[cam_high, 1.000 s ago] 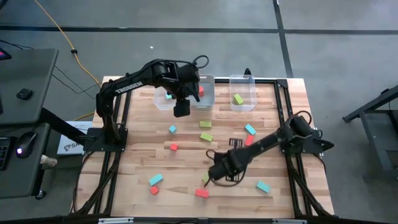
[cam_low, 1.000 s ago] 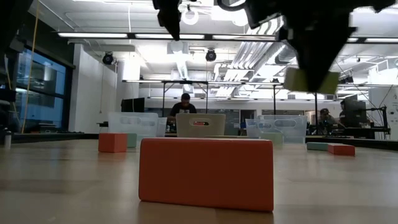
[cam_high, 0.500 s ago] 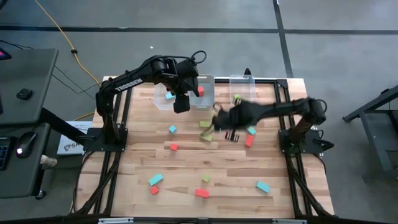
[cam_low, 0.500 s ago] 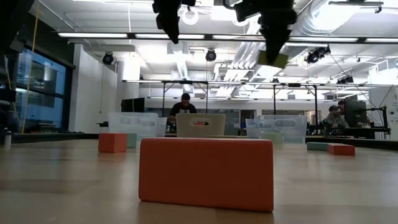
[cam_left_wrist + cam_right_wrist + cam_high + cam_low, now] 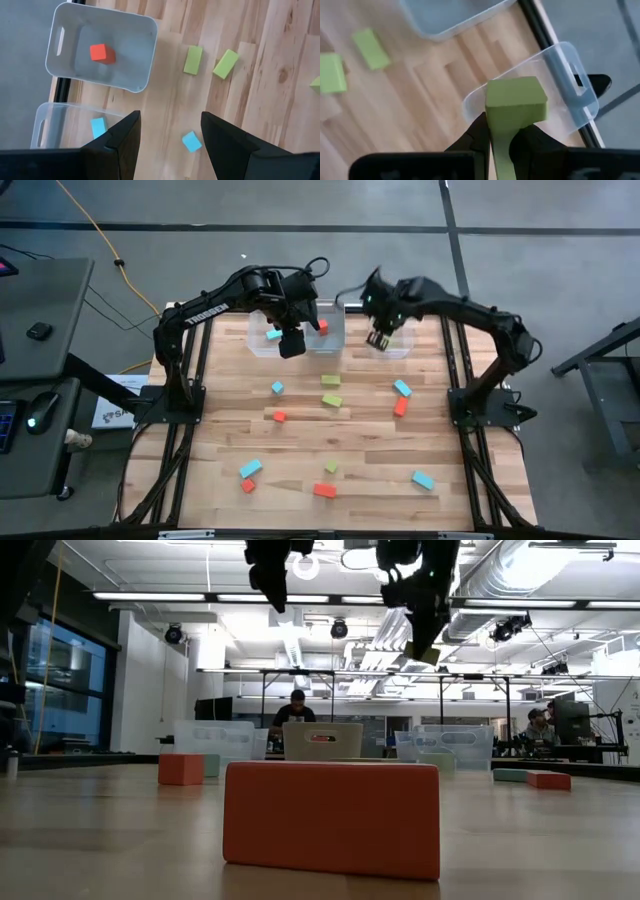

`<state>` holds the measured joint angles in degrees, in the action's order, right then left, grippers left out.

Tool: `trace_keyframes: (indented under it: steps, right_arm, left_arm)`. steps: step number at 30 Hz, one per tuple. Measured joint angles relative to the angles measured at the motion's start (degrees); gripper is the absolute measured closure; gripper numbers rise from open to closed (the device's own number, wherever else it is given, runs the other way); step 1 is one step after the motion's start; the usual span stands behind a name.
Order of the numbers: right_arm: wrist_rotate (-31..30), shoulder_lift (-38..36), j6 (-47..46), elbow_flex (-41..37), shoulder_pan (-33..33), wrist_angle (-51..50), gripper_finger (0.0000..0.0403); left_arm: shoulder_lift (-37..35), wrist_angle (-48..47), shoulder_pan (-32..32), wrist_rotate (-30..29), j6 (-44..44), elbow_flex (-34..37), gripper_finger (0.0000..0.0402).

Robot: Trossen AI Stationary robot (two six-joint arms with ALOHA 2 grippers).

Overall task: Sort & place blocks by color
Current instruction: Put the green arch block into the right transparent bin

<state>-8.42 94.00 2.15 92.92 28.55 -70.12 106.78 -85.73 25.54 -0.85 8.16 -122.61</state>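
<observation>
The right gripper [image 5: 379,340] squeezes a green block [image 5: 516,99] over the bin [image 5: 405,308] by the table's far edge, ready to drop it; the left gripper [image 5: 291,345] waits open nearby

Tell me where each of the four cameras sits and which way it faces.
High: overhead, straight down on the table, both arms.
Low: tabletop level, facing a red-orange block; arms overhead.
Left wrist: above the bins, open left pincer.
Right wrist: right pincer shut on a green block.
Shared: left wrist and high views both show the red cube in its bin.
</observation>
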Motion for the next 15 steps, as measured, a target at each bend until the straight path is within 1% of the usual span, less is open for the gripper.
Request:
trace_keyframes:
  steps: [4, 7, 10, 15]
  right_arm:
    - [6.08, 0.04, 2.42, -0.02, 6.72, 4.23, 0.0374]
    - [8.87, 0.12, 2.95, -0.02, 10.97, 5.73, 0.0374]
    - [10.62, 1.30, 3.08, -0.02, 14.18, 7.01, 0.0374]
    - [10.54, 5.09, 4.87, -0.02, 16.88, 8.35, 0.0374]
  left_arm:
    - [0.00, 0.01, 0.00, -0.02, -0.01, 0.00, 0.0218]
    - [0.00, 0.02, 0.00, -0.02, -0.02, 0.00, 0.0218]
    - [0.00, 0.02, 0.00, -0.02, -0.02, 0.00, 0.0218]
    - [0.02, 0.02, 0.00, -0.02, -0.02, 0.00, 0.0218]
